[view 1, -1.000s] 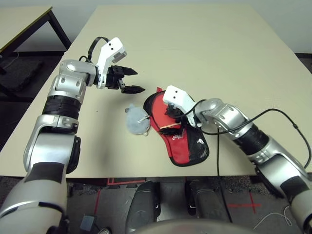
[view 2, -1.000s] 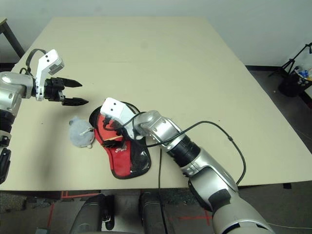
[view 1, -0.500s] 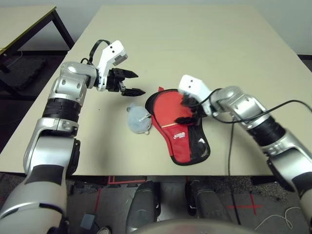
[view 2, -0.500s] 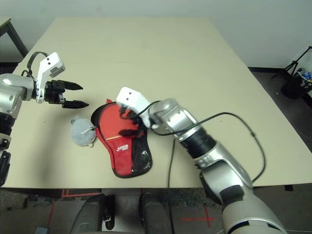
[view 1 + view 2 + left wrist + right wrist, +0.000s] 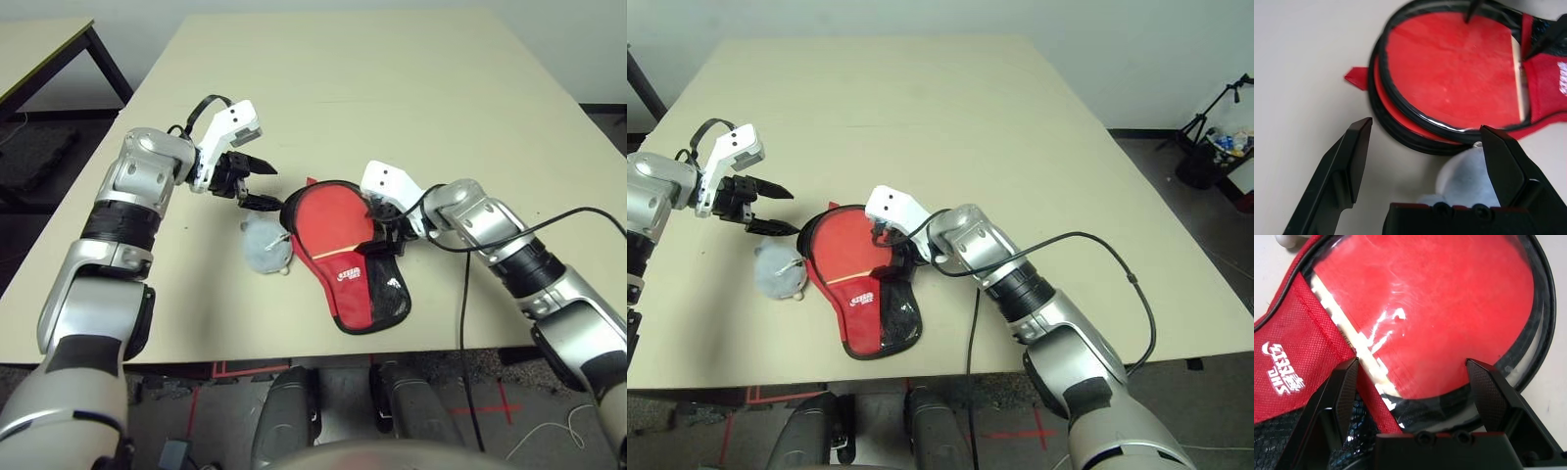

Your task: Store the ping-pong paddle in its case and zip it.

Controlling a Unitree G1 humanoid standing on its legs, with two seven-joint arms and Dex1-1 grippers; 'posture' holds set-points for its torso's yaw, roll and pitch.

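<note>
The paddle (image 5: 328, 223) lies seated in the open case (image 5: 364, 294) at the bench's (image 5: 411, 88) near edge; both hands spread and empty, left hand (image 5: 257, 184) at its ten o'clock, right hand (image 5: 389, 232) at three; zipping comes next, I judge, starting from the fish charm (image 5: 265, 245).

Even, bright overhead light falls on the table (image 5: 411, 88), leaving soft shadows beside the arms. White glare streaks the ping-pong paddle (image 5: 1420, 308) (close wrist views slightly blur near the fingers).
</note>
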